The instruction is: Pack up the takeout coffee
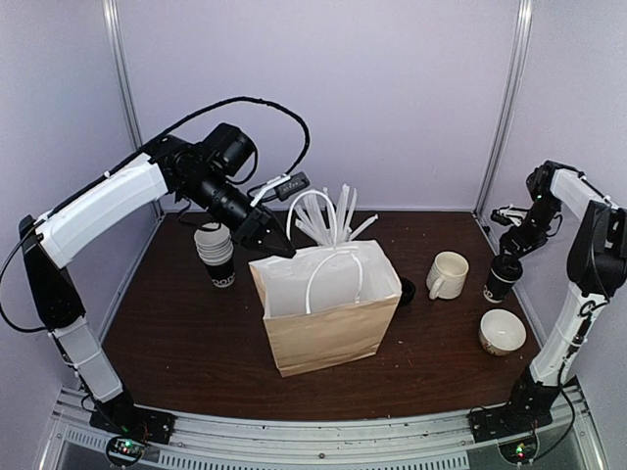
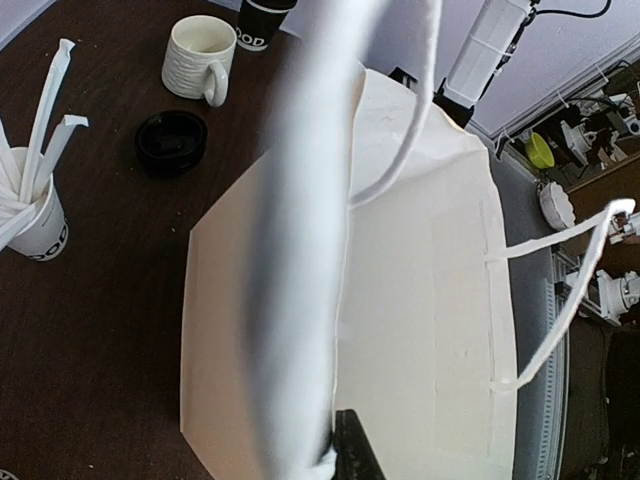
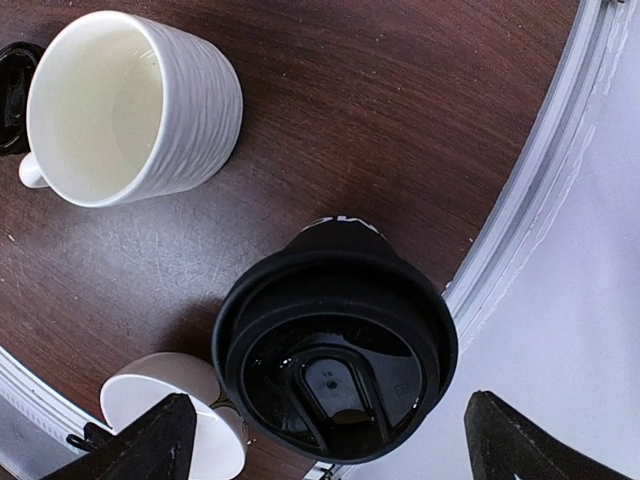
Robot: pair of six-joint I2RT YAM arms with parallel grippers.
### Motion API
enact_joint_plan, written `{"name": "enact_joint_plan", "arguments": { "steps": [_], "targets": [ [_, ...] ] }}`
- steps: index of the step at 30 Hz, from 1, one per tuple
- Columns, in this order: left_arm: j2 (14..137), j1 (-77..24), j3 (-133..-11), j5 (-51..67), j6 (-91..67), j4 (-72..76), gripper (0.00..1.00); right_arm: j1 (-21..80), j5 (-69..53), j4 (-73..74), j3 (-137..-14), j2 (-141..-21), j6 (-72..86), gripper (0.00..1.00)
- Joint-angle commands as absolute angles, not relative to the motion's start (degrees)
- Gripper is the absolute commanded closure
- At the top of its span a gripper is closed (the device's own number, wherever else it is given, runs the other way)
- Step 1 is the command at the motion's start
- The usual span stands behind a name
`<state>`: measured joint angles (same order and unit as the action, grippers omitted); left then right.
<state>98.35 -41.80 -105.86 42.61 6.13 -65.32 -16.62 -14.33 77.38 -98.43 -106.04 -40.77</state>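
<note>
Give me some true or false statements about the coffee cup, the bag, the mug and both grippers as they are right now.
1. The coffee cup has a black lid on it. True.
2. The right gripper is shut on the coffee cup. False: it is open, with one finger on each side of the cup.
3. The left gripper is shut on the top of the paper bag. True.
4. The mug lies inside the paper bag. False: it stands on the table, between the bag and the coffee cup.
</note>
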Motion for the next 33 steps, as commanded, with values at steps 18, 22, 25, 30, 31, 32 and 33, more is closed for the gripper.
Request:
{"name": "enact_joint_plan", "arguments": {
  "steps": [18, 22, 25, 30, 31, 32, 33],
  "targets": [
    [97.03, -41.31, -103.59, 35.76, 4.48, -61.62, 0.34, -17.07, -12.36, 77.88, -99.89, -110.24, -41.15, 0.12],
    [96.73, -41.29, -103.23, 35.94, 4.73, -61.61, 0.34, -17.11, -12.05, 77.75, -100.3, -110.88, -41.0, 0.14],
    [96.63, -41.31, -103.05, 36.04, 4.84, -61.61, 0.34, -17.05, -11.95, 77.9, -100.54, -110.94, -40.85, 0.17],
    [96.31, -41.29, -103.06, 35.31, 4.64, -61.55, 0.34, -17.03, -12.02, 79.05, -100.8, -110.17, -40.68, 0.28],
    [96.17, -41.28, -103.19, 34.45, 4.16, -61.25, 0.34, -17.03, -12.31, 79.42, -100.79, -109.57, -40.61, 0.29],
    [96.12, -41.31, -103.36, 33.44, 3.37, -61.05, 0.34, -17.04, -12.64, 79.87, -100.71, -108.88, -40.52, 0.29],
    [96.07, -41.26, -103.61, 32.15, 2.26, -60.93, 0.35, -17.01, -12.98, 80.14, -100.56, -107.95, -40.37, 0.3]
  ]
}}
